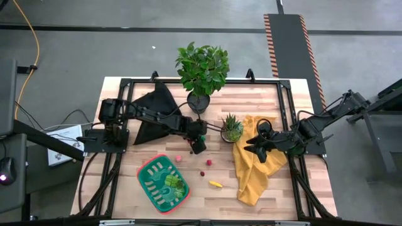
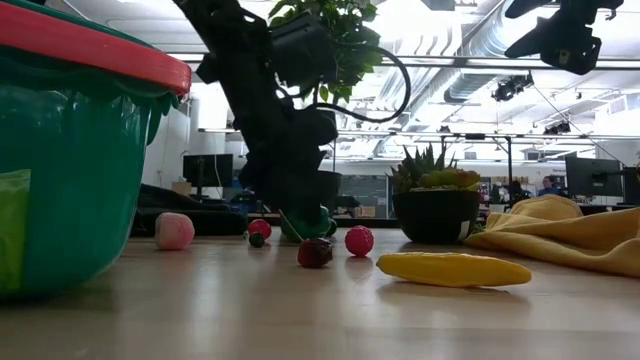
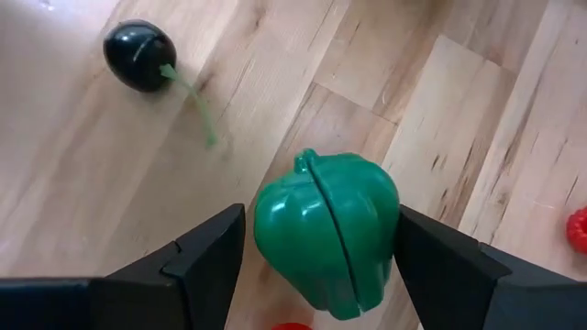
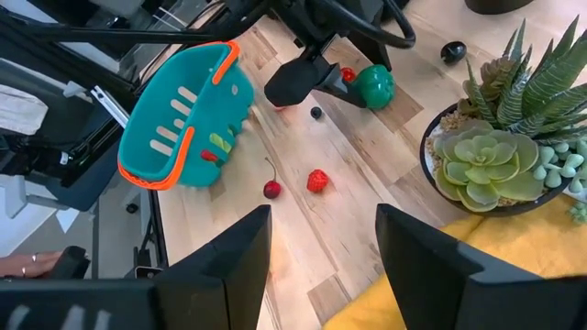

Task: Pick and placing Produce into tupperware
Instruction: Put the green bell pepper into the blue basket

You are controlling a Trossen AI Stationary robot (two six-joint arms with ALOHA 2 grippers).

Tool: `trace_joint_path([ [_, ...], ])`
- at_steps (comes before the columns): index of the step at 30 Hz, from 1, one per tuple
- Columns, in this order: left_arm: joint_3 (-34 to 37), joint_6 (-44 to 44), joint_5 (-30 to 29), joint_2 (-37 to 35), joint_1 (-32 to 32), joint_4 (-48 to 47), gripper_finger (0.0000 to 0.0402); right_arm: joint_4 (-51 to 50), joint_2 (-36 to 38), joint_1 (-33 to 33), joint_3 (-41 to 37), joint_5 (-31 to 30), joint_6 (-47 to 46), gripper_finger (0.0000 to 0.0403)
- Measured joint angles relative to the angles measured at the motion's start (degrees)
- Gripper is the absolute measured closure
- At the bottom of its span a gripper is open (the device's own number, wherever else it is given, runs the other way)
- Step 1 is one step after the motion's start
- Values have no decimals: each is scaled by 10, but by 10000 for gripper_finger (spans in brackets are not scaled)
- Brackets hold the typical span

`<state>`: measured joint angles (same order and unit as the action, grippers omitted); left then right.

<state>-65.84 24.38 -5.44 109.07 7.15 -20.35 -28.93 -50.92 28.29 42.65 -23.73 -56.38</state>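
Fingers (image 3: 206,266) of the left gripper (image 3: 321,257) stand spread either side of a green toy pepper (image 3: 327,229), flanking it on the worktop (image 3: 83,183) — contact cannot be made out. Nearer lie the yellow piece (image 1: 215,184) and the tupperware (image 1: 151,171), left of it. That arm stretches in low from the left. Right gripper (image 4: 321,247), its prongs apart and empty, hovers over the yellow cloth (image 1: 251,169).
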Motion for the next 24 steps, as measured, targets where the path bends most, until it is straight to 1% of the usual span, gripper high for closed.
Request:
trace_joint_path([
  [9,1,1,5,14,0,-3,153,1,0,0,0,0,-1,215],
  [15,0,1,8,13,0,2,172,0,0,0,0,-1,-1,215],
  [21,0,1,26,13,0,5,197,0,0,0,0,-1,-1,215],
  [24,0,1,34,13,0,8,199,0,0,0,0,-1,-1,215],
])
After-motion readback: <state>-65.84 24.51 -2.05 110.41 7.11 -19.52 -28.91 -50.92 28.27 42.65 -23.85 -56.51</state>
